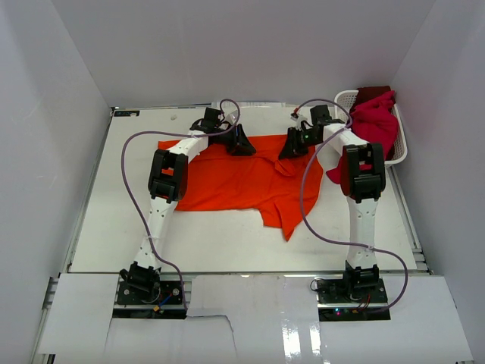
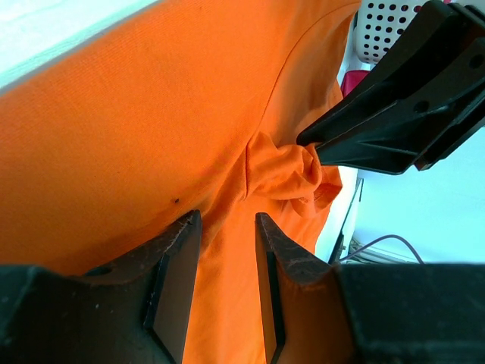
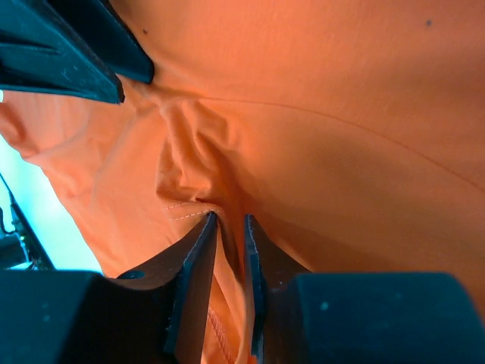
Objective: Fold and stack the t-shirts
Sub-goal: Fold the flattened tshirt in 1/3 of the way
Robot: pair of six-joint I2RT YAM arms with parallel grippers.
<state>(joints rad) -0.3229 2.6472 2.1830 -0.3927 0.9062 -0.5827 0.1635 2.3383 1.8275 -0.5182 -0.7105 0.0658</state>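
A large orange t-shirt (image 1: 235, 182) lies spread out on the white table, its far edge under both grippers. My left gripper (image 1: 241, 144) stands over the shirt's far side, jaws apart, and flat orange cloth (image 2: 151, 114) shows through the gap (image 2: 227, 220). My right gripper (image 1: 292, 148) is close beside it, jaws only slightly apart (image 3: 229, 218), with a raised fold of the orange cloth (image 3: 341, 91) still standing between them. A small bunch of cloth gathers at its tip (image 2: 322, 148). Crimson t-shirts (image 1: 375, 121) hang out of the basket at the back right.
The white lattice basket (image 1: 345, 97) sits at the table's back right corner, close to the right arm. Purple cables (image 1: 311, 220) loop from both arms over the table and the shirt. White walls close in the table at the left, right and back.
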